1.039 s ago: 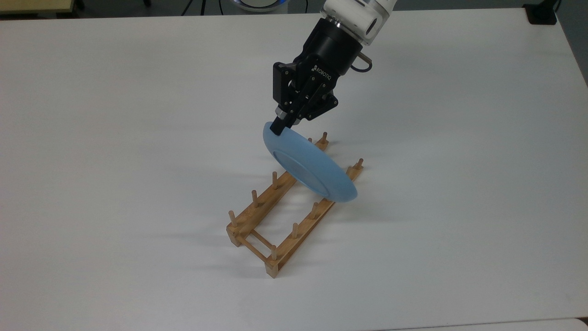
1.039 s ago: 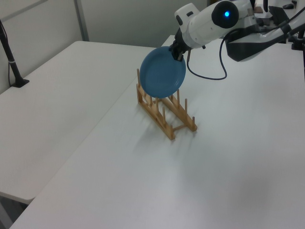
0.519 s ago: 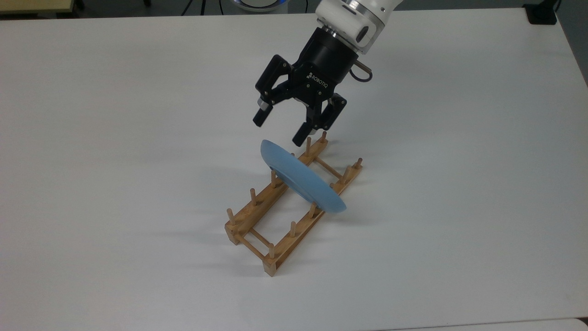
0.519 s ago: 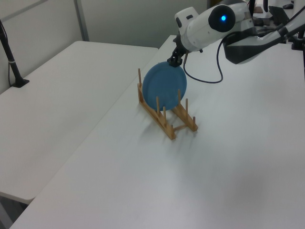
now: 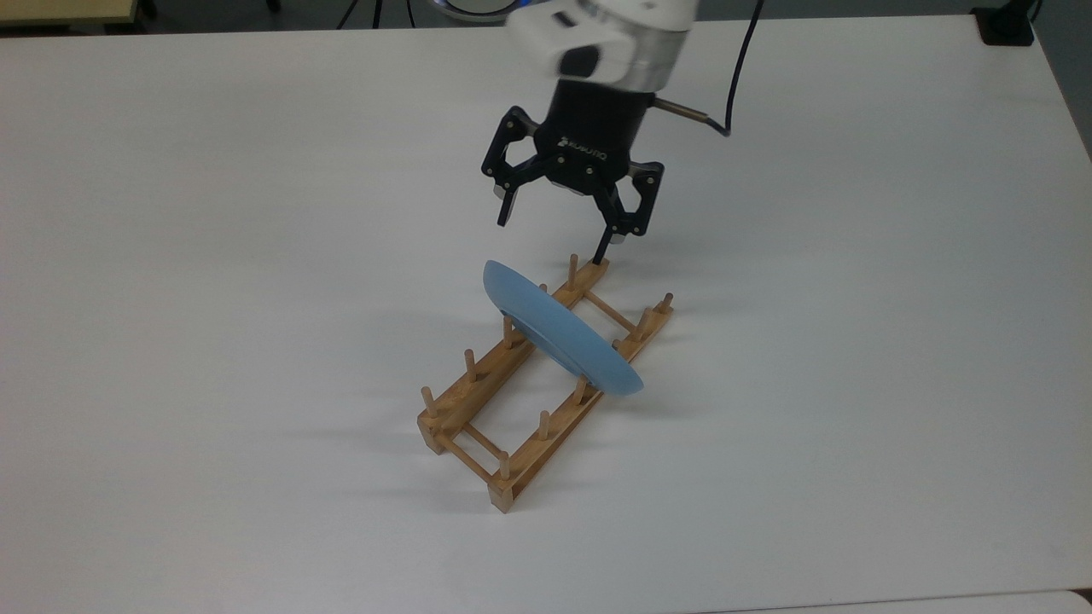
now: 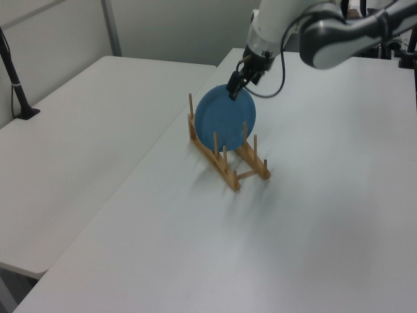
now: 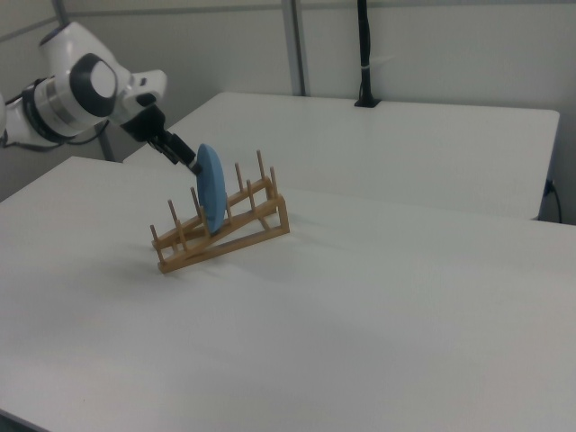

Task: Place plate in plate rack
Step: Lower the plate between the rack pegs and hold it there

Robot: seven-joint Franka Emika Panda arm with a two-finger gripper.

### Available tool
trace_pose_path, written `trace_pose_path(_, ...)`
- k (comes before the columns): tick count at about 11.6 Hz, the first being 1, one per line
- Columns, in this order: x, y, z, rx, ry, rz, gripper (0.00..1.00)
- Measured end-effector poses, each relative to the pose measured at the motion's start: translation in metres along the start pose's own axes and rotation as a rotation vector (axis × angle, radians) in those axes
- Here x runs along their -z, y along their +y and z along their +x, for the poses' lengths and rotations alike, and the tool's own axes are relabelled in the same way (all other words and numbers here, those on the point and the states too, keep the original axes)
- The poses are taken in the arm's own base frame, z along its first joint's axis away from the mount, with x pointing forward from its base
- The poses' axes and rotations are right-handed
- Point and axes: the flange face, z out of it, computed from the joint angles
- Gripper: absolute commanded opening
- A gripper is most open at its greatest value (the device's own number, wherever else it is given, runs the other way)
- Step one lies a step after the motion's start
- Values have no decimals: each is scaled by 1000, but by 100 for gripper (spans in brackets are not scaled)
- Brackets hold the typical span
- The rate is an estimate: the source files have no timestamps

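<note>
Since half a second ago the gripper (image 5: 556,232) has turned about its own axis and its fingers have moved a little to the right in the top view, while the plate (image 5: 559,332) and the rack (image 5: 478,396) sit just where they were; a second ago the plate was pinched at its rim and held above the rack.

Largest is the white table (image 5: 213,256), with a second white table (image 6: 85,130) beside it on the left view's left. Next comes the robot arm (image 6: 326,29), white with a dark forearm cover, reaching in from the left view's upper right, a black cable (image 5: 740,60) trailing from its wrist.

The wooden rack lies slantwise on the table — two rails with upright pegs and thin cross rods. The light-blue plate stands on edge in it, in a slot towards the end nearer the arm, leaning slightly; in the right view it (image 7: 210,200) sits between pegs about midway along the rack (image 7: 225,236).

The black gripper hangs above the plate's upper edge, its two fingers spread wide and holding nothing. In the top view one fingertip (image 5: 602,252) comes down just beside the end peg of the rack, apart from the plate; the other (image 5: 505,215) hangs in open air. In the left view the gripper (image 6: 238,82) overlaps the plate's (image 6: 226,120) top rim — whether it touches there I cannot tell.
</note>
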Motion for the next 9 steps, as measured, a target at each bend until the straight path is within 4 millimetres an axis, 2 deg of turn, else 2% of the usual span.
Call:
trace_pose_path(2,-5,40,5,-9,-276,81,100)
trace_pose_path(3,4,63,10,35,-349,100,100)
trace_pose_path(6,41,135,16,127,-470,87,100)
trace_pose_path(7,45,153,18,136,-485,83,100)
trace_pose_path(9,34,185,24,145,-498,85,100)
